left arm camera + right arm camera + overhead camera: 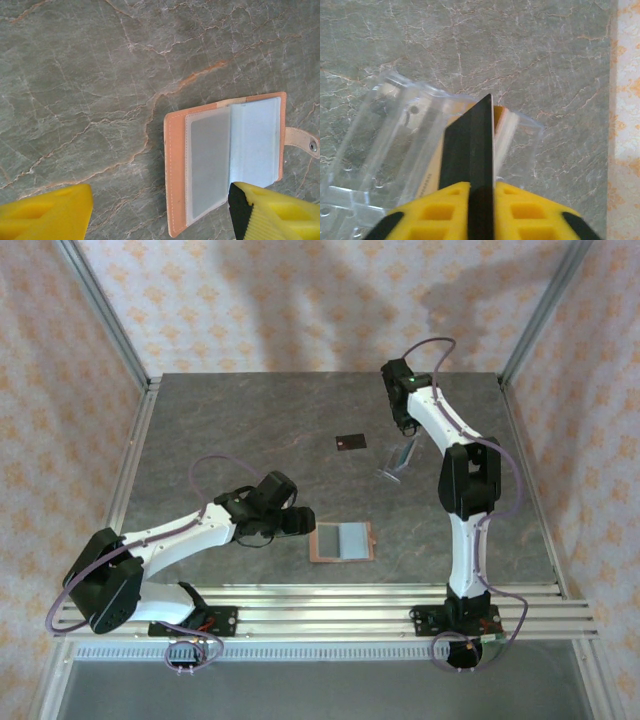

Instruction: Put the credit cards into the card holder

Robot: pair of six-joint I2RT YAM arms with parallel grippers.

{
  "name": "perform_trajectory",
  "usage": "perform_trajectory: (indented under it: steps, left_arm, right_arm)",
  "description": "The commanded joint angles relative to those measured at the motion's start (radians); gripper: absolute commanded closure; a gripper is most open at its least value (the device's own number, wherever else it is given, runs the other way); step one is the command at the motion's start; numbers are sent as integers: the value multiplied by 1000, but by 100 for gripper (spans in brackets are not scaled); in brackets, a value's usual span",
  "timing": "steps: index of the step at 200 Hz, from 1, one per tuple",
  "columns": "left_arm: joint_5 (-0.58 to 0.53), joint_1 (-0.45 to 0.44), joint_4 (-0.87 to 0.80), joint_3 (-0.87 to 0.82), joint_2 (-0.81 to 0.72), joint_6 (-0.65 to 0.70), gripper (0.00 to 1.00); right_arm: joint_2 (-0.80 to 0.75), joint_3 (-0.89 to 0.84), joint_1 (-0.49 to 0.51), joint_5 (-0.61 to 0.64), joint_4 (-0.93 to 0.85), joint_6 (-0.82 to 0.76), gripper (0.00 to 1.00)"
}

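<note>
Over clear case [380, 150], right gripper [481, 197] pinches black card [470, 145]; left gripper [160, 212] spread wide above card holder [175, 170].

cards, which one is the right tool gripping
The dark card pinched on edge in the right tool, over the clear box; the black card lies flat on the table, untouched.

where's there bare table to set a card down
Widest bare patch: far-left table, between the left rail and the black card. Also free: between that card and the card holder. Crowded: around the clear box, where the jaws of the right arm grip a dark card, and left of the holder, at the jaws of the left arm.
</note>
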Motion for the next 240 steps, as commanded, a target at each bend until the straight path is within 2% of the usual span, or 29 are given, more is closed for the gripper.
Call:
perform_trajectory:
  steps: [1, 59, 121, 162, 186, 221, 240]
  left_arm:
    - [7, 9, 2, 1, 9, 22, 27]
    - [16, 9, -10, 20, 21, 35, 27]
    - [4, 9, -45, 54, 11, 49, 27]
    - [2, 9, -40, 60, -9, 54, 27]
    - [21, 9, -35, 76, -33, 51, 27]
    - [95, 9, 7, 83, -73, 48, 27]
    - [182, 12, 89, 78, -84, 17, 28]
  right_arm:
    - [-41, -6, -7, 16, -38, 5, 89]
    - [-48, 12, -8, 6, -61, 18, 97]
    - [-99, 22, -5, -33, -90, 75, 98]
    - [-197, -19, -6, -99, -89, 121, 99]
    - [-288, -61, -7, -211, -89, 142, 99]
    - [-470, -215, -7, -507, -75, 150, 100]
    - [-599, -342, -8, -671, -31, 179, 100]
